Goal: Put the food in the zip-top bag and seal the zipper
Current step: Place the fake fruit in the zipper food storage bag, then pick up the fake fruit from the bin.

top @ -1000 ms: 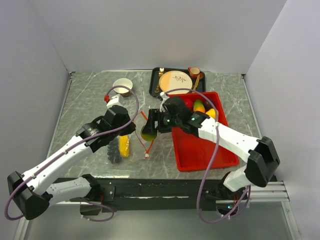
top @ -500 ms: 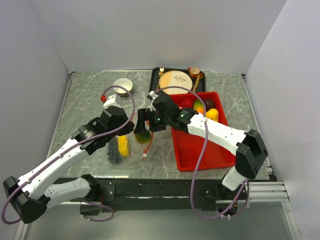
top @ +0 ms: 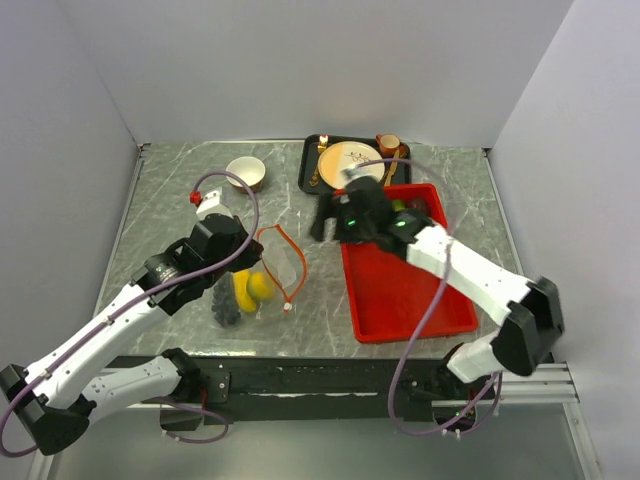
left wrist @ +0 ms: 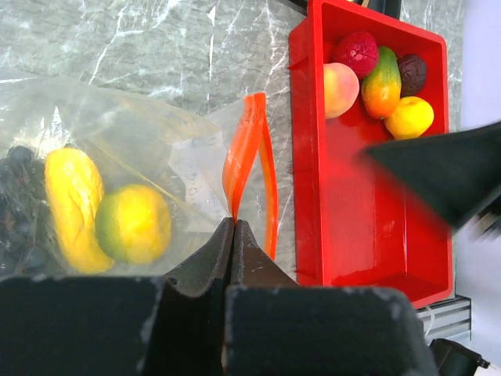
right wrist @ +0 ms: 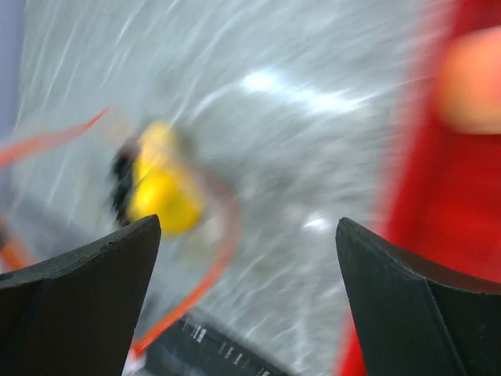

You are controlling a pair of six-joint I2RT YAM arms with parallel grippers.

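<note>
**Q:** Grey marble tabletop, white walls. Where is the food?

**A:** Five toy fruits sit at the red tray's far end. Three more lie inside the clear bag, left of the tray.

**Q:** And the grippers?

**A:** Left gripper pinches the bag's orange zipper. Right gripper gapes wide and empty by the tray's far-left corner, nearer the fruit.

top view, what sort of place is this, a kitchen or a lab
Most likely a robot test bench, not a kitchen. Bare white walls box in a marble-look table, two robot arms are mounted at its near edge, and the food is toy fruit in a red tray and a clear bag.
</note>
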